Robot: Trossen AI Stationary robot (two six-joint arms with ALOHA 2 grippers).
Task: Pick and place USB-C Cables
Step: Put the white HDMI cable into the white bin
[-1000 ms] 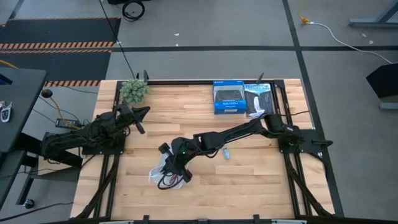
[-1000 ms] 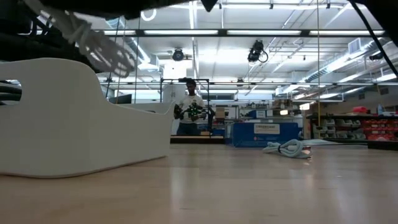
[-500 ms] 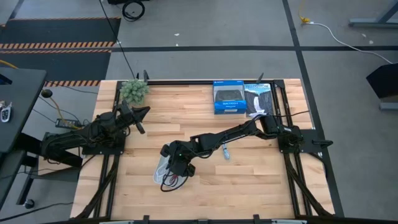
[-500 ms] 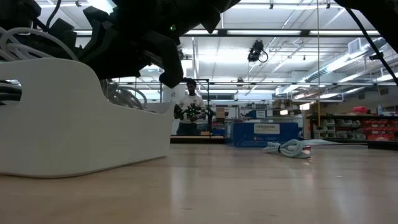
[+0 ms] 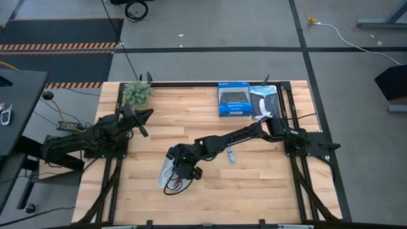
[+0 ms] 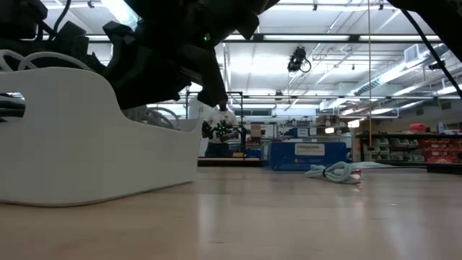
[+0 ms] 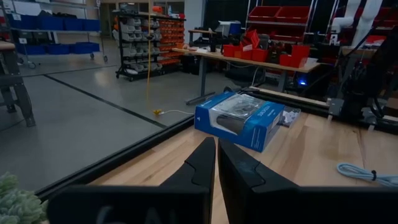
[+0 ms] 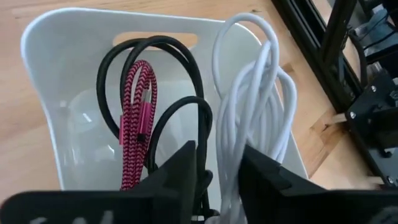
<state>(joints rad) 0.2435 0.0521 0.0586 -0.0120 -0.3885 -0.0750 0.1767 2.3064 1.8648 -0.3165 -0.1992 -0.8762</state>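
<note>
A white basket (image 5: pixel 166 173) stands near the table's front, left of the middle. In it lie a black cable (image 8: pixel 163 62), a pink braided cable (image 8: pixel 140 118) and a white cable (image 8: pixel 261 106). My right gripper (image 8: pixel 217 171) hangs over the basket (image 8: pixel 43 93), pointing down into it, open, with strands of the white cable between its fingers. A light-blue cable (image 5: pixel 230 154) lies on the table to the basket's right, also seen in the low view (image 6: pixel 333 172). My left gripper (image 7: pixel 216 146) waits shut at the far left (image 5: pixel 146 114). My right gripper has its fingers on either side of the white cable's strands (image 8: pixel 229 155), coming slanting from above. Whether the fingers touch the strands I cannot tell. The cable's loops rest in the basket against its wall.
A blue boxed product (image 5: pixel 233 100) and a second package (image 5: pixel 264 102) lie at the far edge, right of the middle. A small green plant (image 5: pixel 137 93) stands at the far left corner. Bare wood lies between the basket and the right edge.
My right gripper has come down toward the basket and tipped further downward. The white cable, whose loops hung above the basket's rim, has sunk into the basket.
</note>
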